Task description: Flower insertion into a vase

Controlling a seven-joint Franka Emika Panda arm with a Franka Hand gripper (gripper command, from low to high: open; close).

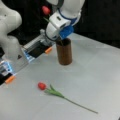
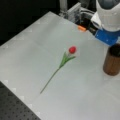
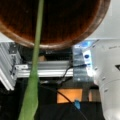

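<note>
Vase point(image 1: 64, 53) mouth half hidden behind claw point(image 1: 59, 37).

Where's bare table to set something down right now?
Free: between the vase and the lying tulip, and at a front view's right of the vase. Crowded: around the vase's mouth, where the end effector is open beside a flower.

vase point(image 1: 64, 53) on table point(image 1: 100, 75), at 12 o'clock of table centre | gripper point(image 1: 58, 37) directly above vase mouth, flower point(image 1: 45, 10) up at its 11 o'clock | stem point(image 3: 35, 62) over vase opening in wrist view | second flower point(image 1: 57, 93) flat on table, at 6 o'clock of vase, well apart
</note>
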